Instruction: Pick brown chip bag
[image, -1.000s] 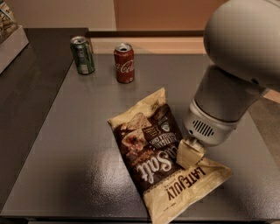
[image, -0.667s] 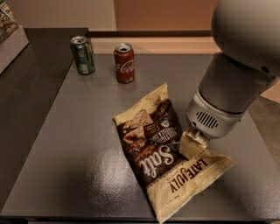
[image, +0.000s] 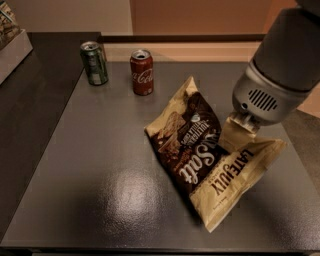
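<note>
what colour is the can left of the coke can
Green: that can shows best in the camera view. The end effector is at the brown chip bag.

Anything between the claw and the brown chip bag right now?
Nothing visible. The claw is at the right edge of the brown chip bag, over its tan end. The Coca-Cola can and the green can stand apart near the far side of the table, off that path.

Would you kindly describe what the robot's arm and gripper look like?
The arm is a bulky, rounded, smooth grey casing; its wrist end carries an oval grille of dark slots and a small dark dot. The cream-beige gripper sits just below, against the large crinkly brown chip bag. No cables show.
</note>
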